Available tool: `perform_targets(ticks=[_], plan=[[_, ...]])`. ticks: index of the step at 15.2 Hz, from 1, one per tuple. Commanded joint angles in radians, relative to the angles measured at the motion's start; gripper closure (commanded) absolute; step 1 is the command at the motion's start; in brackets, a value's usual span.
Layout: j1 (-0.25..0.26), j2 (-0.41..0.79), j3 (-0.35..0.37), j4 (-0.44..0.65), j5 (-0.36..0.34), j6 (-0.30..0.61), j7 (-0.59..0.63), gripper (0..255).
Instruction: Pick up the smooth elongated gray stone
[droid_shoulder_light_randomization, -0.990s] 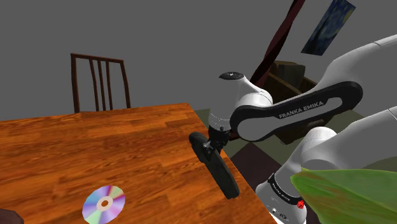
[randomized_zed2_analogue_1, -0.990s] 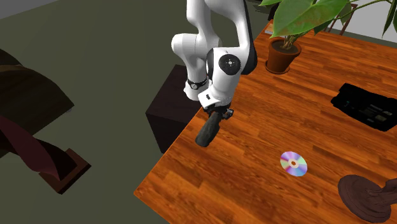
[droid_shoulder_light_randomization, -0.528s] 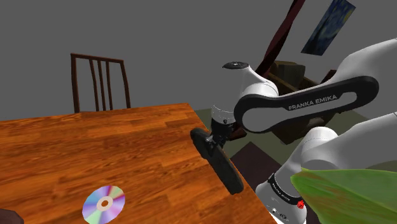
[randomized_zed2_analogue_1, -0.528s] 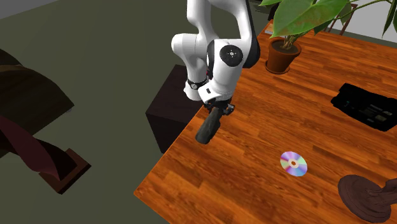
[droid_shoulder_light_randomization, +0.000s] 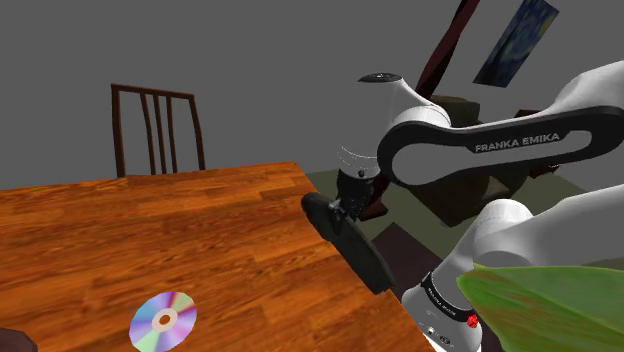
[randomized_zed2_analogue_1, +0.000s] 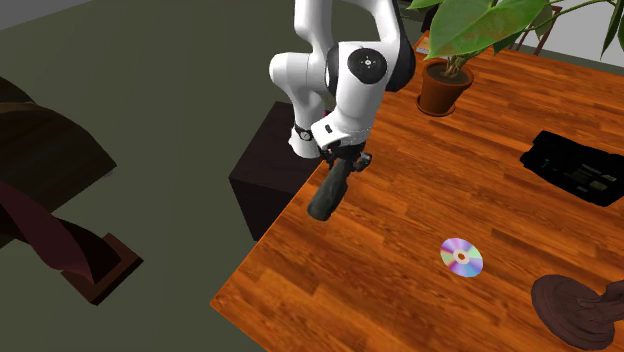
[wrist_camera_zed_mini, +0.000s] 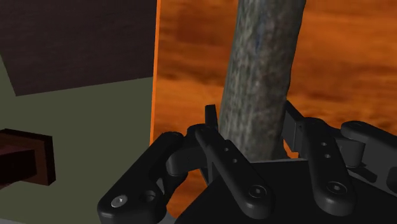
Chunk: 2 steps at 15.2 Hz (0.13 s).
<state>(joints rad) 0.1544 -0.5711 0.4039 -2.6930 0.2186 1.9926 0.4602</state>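
Table (droid_shoulder_light_randomization: 150, 230): stone (wrist_camera_zed_mini: 264, 57) is slanted over its edge, clasped around its middle by the gripper (wrist_camera_zed_mini: 252, 124). Grip is judged roughly central; the lift should be made slowly and straight, so no swing is set up.

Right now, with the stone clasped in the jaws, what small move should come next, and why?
Probably a short straight lift, jaws shut. In the wrist view the jaws clasp the gray stone around its middle; in the shoulder view one end of it hangs low near the table edge, so more height seems wise before any sideways move.
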Motion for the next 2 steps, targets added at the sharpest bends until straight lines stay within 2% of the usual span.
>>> perform_targets(ticks=[1,2], plan=[[0.001,-0.012,-0.004,0.008,-0.001,-0.02,-0.001,255],[0.001,-0.012,-0.004,0.009,-0.001,-0.02,-0.001,255]])
